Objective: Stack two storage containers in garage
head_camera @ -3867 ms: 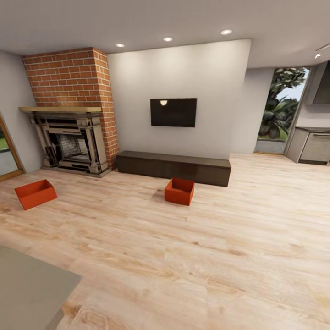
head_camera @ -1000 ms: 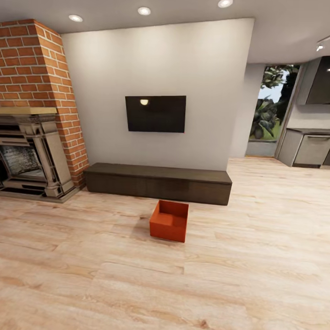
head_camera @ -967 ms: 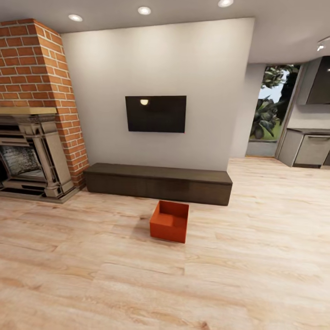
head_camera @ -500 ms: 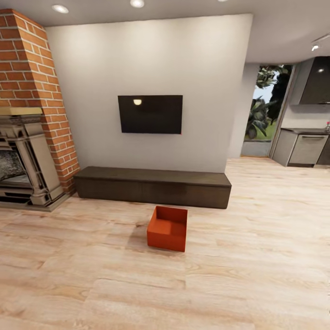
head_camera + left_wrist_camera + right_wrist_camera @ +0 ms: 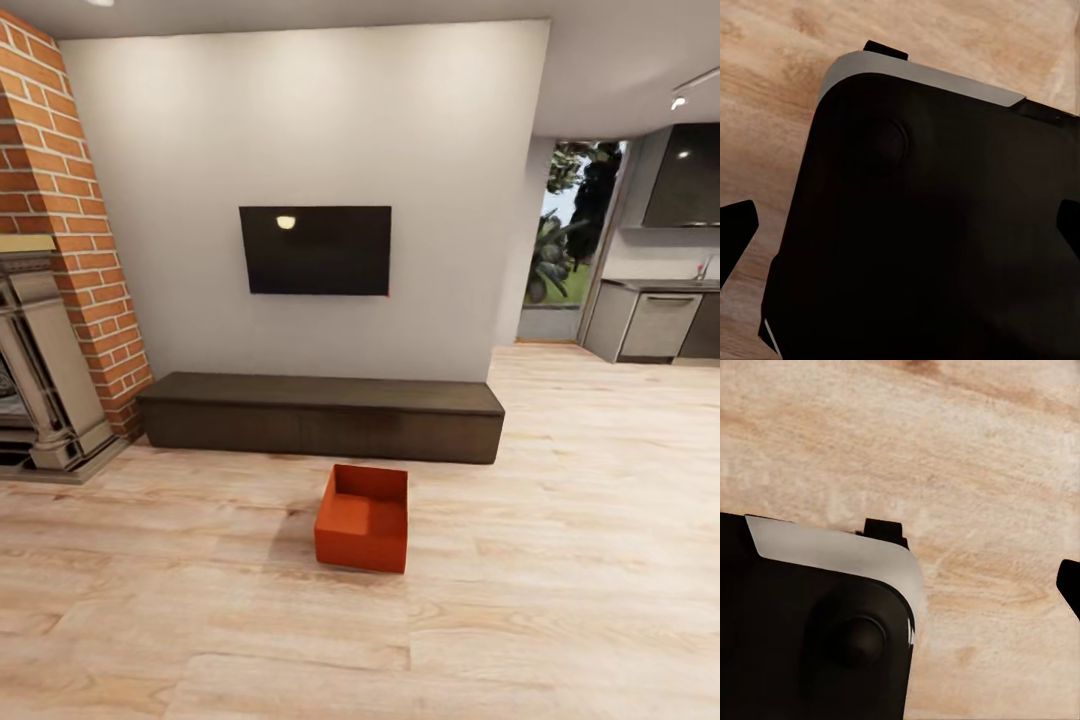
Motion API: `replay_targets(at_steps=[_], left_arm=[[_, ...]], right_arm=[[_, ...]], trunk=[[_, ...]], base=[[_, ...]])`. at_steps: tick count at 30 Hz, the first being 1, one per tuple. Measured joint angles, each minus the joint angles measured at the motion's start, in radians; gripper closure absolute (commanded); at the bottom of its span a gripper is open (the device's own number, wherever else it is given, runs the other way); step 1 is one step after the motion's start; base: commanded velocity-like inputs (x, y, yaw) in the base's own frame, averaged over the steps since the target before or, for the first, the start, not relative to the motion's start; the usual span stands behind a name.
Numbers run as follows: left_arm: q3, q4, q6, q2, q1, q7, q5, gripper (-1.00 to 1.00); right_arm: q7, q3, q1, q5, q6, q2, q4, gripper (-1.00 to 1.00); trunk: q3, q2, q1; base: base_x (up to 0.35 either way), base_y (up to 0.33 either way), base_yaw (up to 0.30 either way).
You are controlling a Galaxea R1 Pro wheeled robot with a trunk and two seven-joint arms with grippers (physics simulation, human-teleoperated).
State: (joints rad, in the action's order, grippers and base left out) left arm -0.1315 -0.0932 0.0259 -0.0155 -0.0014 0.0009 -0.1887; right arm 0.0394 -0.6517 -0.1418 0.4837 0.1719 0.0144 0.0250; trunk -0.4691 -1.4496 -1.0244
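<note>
One orange-red open-top storage container (image 5: 363,518) sits on the light wood plank floor (image 5: 560,560) of the living room, just in front of the dark low bench. It is empty and stands alone, some way ahead of me. The second container is out of view. In the left wrist view, my left gripper (image 5: 900,229) is open, with its dark fingertips (image 5: 735,234) far apart over my black base (image 5: 930,225). My right gripper (image 5: 900,585) also looks open; one fingertip (image 5: 1071,583) shows over the planks.
A long dark bench (image 5: 320,415) runs along the white wall under the black TV (image 5: 315,250). A brick fireplace (image 5: 50,300) stands at the left. At the right, the floor leads towards kitchen cabinets (image 5: 655,325) and a window with plants (image 5: 565,230).
The whole view has shifted as I rolled closer and turned: the container now looks nearer and lower in the picture. The fireplace has slid leftward and the other container has left the view. Neither container moved.
</note>
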Motion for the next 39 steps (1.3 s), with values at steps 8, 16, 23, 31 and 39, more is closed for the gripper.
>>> replay_targets(at_steps=[8, 16, 23, 31, 39], left_arm=[[0.000, 0.000, 0.000, 0.001, 0.000, 0.000, 0.000, -1.00], [0.000, 0.000, 0.000, 0.000, 0.000, 0.000, 0.000, -1.00], [0.000, 0.000, -0.001, 0.000, 0.000, -0.001, 0.000, -1.00], [0.000, 0.000, 0.002, -0.001, 0.000, -0.001, 0.001, -1.00], [0.000, -0.001, 0.004, 0.000, 0.000, -0.001, 0.002, -1.00]], right_arm=[[0.001, 0.000, 0.000, 0.003, -0.002, 0.000, 0.000, -1.00], [0.002, 0.004, 0.000, 0.002, 0.001, 0.000, 0.000, -1.00], [0.002, 0.009, 0.000, 0.003, 0.002, 0.000, 0.000, -1.00], [0.002, 0.011, 0.000, 0.003, 0.001, 0.000, 0.000, -1.00], [0.002, 0.012, 0.000, 0.004, 0.001, 0.000, 0.000, -1.00]], trunk=[[0.000, 0.000, 0.000], [0.000, 0.000, 0.000], [0.000, 0.000, 0.000], [0.000, 0.000, 0.000], [0.000, 0.000, 0.000]], base=[[0.324, 0.119, 0.000], [0.324, 0.093, 0.000], [0.324, 0.007, -0.175], [0.322, 0.000, -0.204], [0.244, 0.000, -0.016]])
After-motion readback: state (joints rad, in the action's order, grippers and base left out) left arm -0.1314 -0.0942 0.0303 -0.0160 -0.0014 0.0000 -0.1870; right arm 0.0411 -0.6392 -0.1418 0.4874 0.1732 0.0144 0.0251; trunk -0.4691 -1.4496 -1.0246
